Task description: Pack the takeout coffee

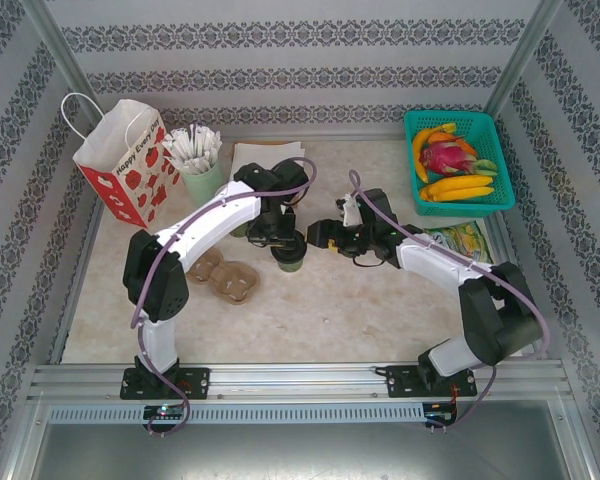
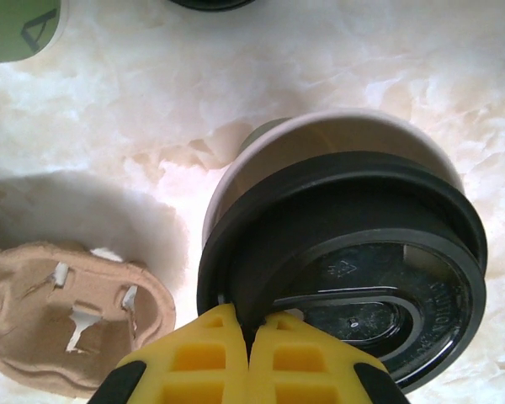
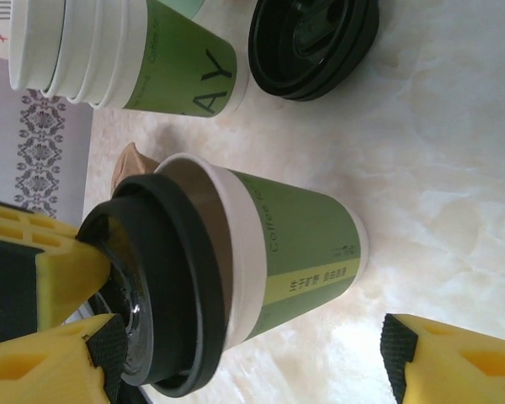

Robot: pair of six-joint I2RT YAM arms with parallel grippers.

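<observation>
L gripper: yellow fingertips were pressed tight together, pinching the near edge of the black lid. The lid sat askew on the takeout coffee. The cup's cream rim was exposed on the side away from the pinch, so the lid wasn't seated all round.

R gripper: jaws were spread wide w/ nothing held. In the R wrist view the cup sat btwn its two fingers, w/ a clear gap to the finger at the base end. The other pad was just beside the lid rim; can't tell if it touched.

The cup stood upright on the marble-look table, abt mid-table in the top view.

Around the cup:
- Cardboard cup carrier: just beside it, on the L arm's side.
- Stack of lidless cups and stack of spare lids: near it, beyond it from the R wrist cam.
- Pale green cup of white sticks and red-and-white paper bag: well apart from it, toward the far-left corner in the top view.
- Teal basket of fruit: well apart from it, toward the far-right corner.
</observation>
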